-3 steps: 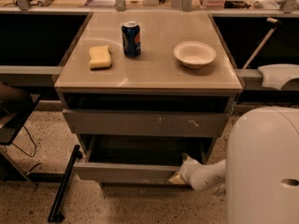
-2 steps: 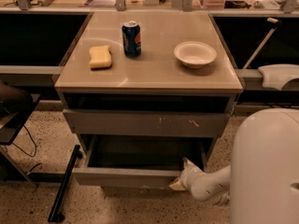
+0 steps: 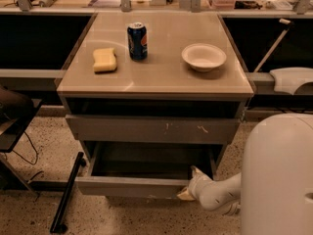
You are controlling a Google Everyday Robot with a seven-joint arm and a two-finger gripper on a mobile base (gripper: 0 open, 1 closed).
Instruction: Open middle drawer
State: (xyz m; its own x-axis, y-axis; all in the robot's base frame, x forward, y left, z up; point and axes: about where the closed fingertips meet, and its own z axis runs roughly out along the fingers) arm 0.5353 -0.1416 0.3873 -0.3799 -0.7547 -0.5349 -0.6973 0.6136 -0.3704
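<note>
Your end effector (image 3: 190, 186) sat low, at the right end of the middle drawer (image 3: 132, 186). It straddled the top edge of the front panel and pinched it. The drawer stood pulled out under the scratched drawer front (image 3: 151, 129) — bare grey interior showing. On the tabletop (image 3: 161, 80): a sponge (image 3: 104, 59), a blue can (image 3: 137, 41) upright beside it, and a white bowl (image 3: 204, 57) to the right.

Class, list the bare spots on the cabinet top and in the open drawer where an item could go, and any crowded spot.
Free: the front strip of the top, before sponge, can and bowl; the gap between can and bowl; the left and centre of the drawer. Crowded: its right front corner, at the gripper.
</note>
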